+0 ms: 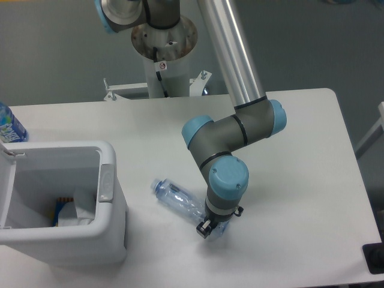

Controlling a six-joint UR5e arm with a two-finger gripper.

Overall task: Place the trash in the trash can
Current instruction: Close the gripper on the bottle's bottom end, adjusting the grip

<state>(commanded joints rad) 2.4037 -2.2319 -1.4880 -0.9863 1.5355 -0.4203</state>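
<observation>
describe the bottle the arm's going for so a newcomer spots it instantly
Start at the white bin on the table's near left. Just right of it a clear bottle lies on its side, its far end under the claw. The other bottle has a blue label.

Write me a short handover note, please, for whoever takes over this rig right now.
Gripper: down at the base end of the clear plastic bottle, apparently shut on it.
Bottle: on its side on the table, cap end pointing toward the trash can, between can and arm.
Trash can: lid open, some paper and a wrapper already inside.
Blue-labelled bottle stands behind the can.
Done: bottle gripped. Left: lift it, carry it over the can, release.
</observation>
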